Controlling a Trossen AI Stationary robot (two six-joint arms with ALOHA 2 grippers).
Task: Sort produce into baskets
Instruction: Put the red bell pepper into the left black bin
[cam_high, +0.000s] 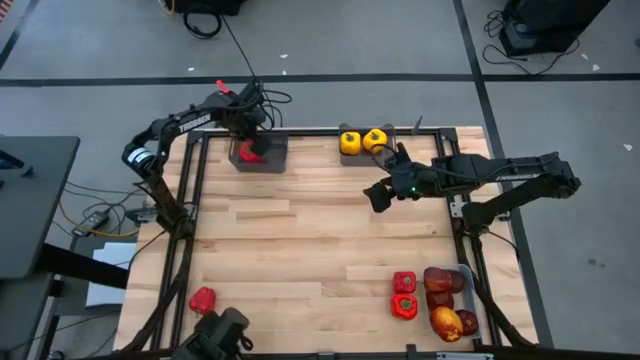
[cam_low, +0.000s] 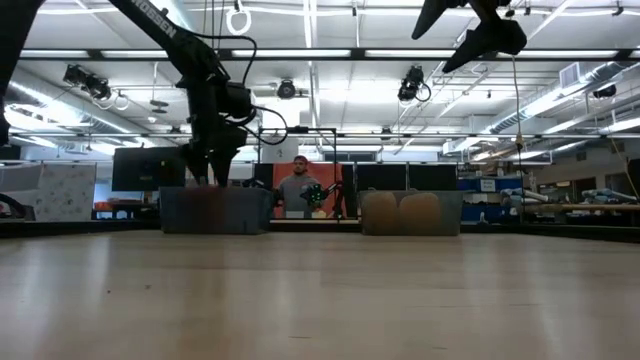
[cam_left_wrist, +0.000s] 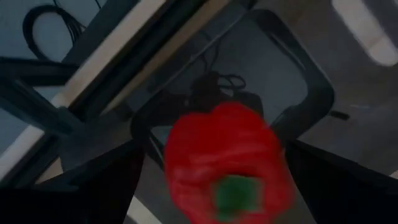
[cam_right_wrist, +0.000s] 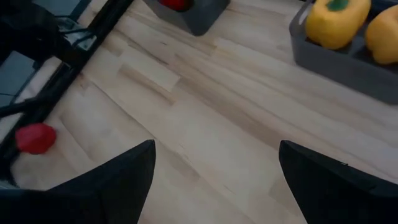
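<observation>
left pincer (cam_high: 252, 146) wide open over red pepper (cam_left_wrist: 227, 165) in bin (cam_high: 275, 160)

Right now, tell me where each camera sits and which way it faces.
High: above, straight down; both arms, left claw over the grey bin.
Low: table height, level across; both arms overhead, a person behind.
Left wrist: down past open fingers at the red pepper in that bin.
Right wrist: across the table past open fingers to the yellow peppers.
Shared: high and left wrist both show the pepper.
</observation>
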